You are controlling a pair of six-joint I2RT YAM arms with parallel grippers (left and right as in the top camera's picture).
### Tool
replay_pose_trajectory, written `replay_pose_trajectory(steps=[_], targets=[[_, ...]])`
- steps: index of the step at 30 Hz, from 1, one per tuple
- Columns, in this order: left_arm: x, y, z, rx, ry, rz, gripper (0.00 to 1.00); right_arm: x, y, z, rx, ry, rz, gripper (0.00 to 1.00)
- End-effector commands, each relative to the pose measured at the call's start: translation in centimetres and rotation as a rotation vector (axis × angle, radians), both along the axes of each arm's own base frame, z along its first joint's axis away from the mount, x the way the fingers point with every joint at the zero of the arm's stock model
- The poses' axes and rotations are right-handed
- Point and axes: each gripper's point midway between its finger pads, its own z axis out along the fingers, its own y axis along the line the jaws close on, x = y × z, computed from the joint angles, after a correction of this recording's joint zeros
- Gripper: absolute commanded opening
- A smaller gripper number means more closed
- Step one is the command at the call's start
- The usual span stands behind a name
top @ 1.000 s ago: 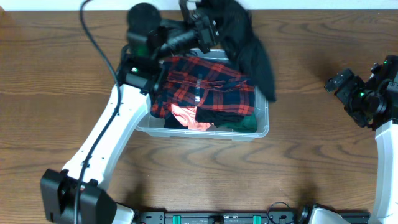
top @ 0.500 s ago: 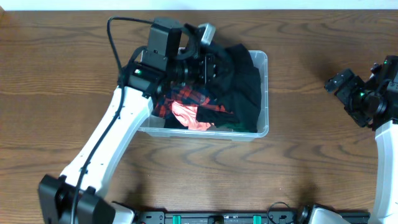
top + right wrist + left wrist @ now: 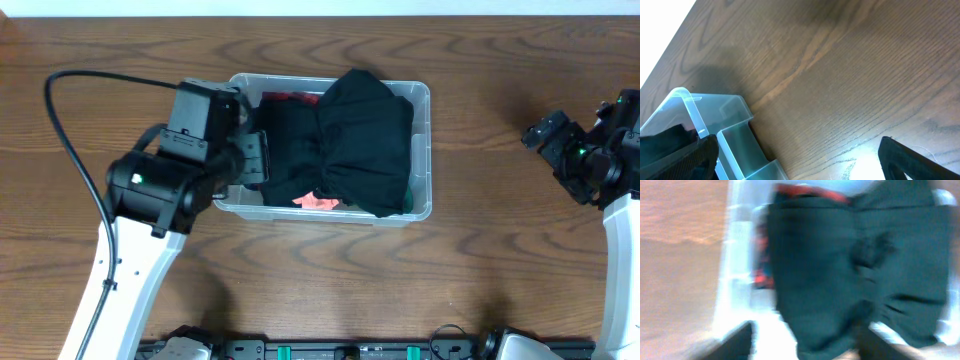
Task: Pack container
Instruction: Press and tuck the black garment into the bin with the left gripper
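Observation:
The container (image 3: 424, 95) is a clear plastic bin in the middle of the table, filled with clothes. A black garment (image 3: 352, 140) lies spread on top, with red plaid (image 3: 295, 97), an orange piece (image 3: 318, 202) and green cloth (image 3: 405, 200) peeking out at its edges. My left gripper (image 3: 262, 158) hovers open over the bin's left side. In the blurred left wrist view, the left gripper (image 3: 805, 350) has the black garment (image 3: 855, 265) beneath it, ungripped. My right gripper (image 3: 553, 152) stands open at the far right, above bare wood.
In the right wrist view, the right gripper (image 3: 800, 160) looks past a corner of the container (image 3: 715, 130) across brown wooden table (image 3: 840, 65). The left arm's black cable (image 3: 75, 130) loops over the table's left side.
My left gripper has opened and let go of the black garment, which now covers the plaid clothes in the bin. It has drawn back leftward to the bin's left side. The right arm is unmoved.

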Motion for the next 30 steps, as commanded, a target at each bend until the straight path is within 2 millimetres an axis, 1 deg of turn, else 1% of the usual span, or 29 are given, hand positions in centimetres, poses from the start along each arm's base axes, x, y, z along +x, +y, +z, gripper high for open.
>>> replay_pose_trajectory(steps=[1, 3, 6, 8, 9, 10, 11, 13, 14, 15, 17, 19, 21, 22, 24, 25, 27, 29, 30], targets=[[0.9, 2.3, 0.6, 0.076, -0.038, 0.075, 0.87, 0.0, -0.2, 0.1, -0.001, -0.002, 0.002, 0.99], [1.4, 1.6, 1.7, 0.034, -0.086, 0.057, 0.87, 0.0, -0.2, 0.1, -0.001, -0.002, 0.002, 0.99], [2.7, -0.8, 4.3, -0.072, -0.203, -0.01, 0.87, 0.0, -0.2, 0.1, -0.001, -0.002, 0.002, 0.99], [3.6, -2.7, 5.5, -0.122, -0.262, -0.083, 0.87, 0.0, -0.2, 0.1, -0.001, -0.002, 0.002, 0.99], [3.9, -3.4, 5.6, -0.13, -0.274, -0.113, 0.86, 0.0, -0.2, 0.1, -0.001, -0.002, 0.002, 0.99], [4.2, -4.3, 5.4, -0.133, -0.276, -0.148, 0.8, 0.0, -0.2, 0.1, -0.001, -0.002, 0.002, 0.99], [4.4, -5.0, 4.8, -0.125, -0.264, -0.18, 0.68, 0.0, -0.2, 0.1, -0.001, -0.002, 0.002, 0.99], [4.5, -6.3, 2.4, -0.091, -0.192, -0.232, 0.45, 0.0, -0.2, 0.1, -0.001, -0.002, 0.002, 0.99], [4.4, -6.9, 0.8, -0.075, -0.14, -0.25, 0.37, 0.0, -0.2, 0.1, -0.001, -0.002, 0.002, 0.99], [4.2, -7.6, -1.3, -0.056, -0.069, -0.267, 0.29, 0.0, -0.2, 0.1, -0.001, -0.002, 0.002, 0.99], [3.9, -8.6, -5.5, -0.009, 0.058, -0.308, 0.2, 0.0, -0.2, 0.1, -0.001, -0.002, 0.002, 0.99], [4.0, -9.0, -9.9, 0.048, 0.166, -0.314, 0.19, 0.0, -0.2, 0.1, -0.001, -0.002, 0.002, 0.99], [4.3, -8.9, -13.9, 0.098, 0.263, -0.307, 0.19, 0.0, -0.2, 0.1, -0.001, -0.002, 0.002, 0.99], [4.4, -8.9, -16.2, 0.116, 0.319, -0.306, 0.14, 0.0, -0.2, 0.1, -0.001, -0.002, 0.002, 0.99], [4.5, -8.9, -19.6, 0.142, 0.393, -0.301, 0.09, 0.0, -0.2, 0.1, -0.001, -0.002, 0.002, 0.99], [4.7, -8.7, -21.2, 0.163, 0.42, -0.296, 0.08, 0.0, -0.2, 0.1, -0.001, -0.002, 0.002, 0.99], [5.0, -8.2, -22.9, 0.209, 0.436, -0.28, 0.08, 0.0, -0.2, 0.1, -0.001, -0.002, 0.002, 0.99], [5.4, -7.6, -23.1, 0.248, 0.422, -0.26, 0.08, 0.0, -0.2, 0.1, -0.001, -0.002, 0.002, 0.99], [5.6, -7.6, -22.7, 0.255, 0.409, -0.257, 0.08, 0.0, -0.2, 0.1, -0.001, -0.002, 0.002, 0.99]])
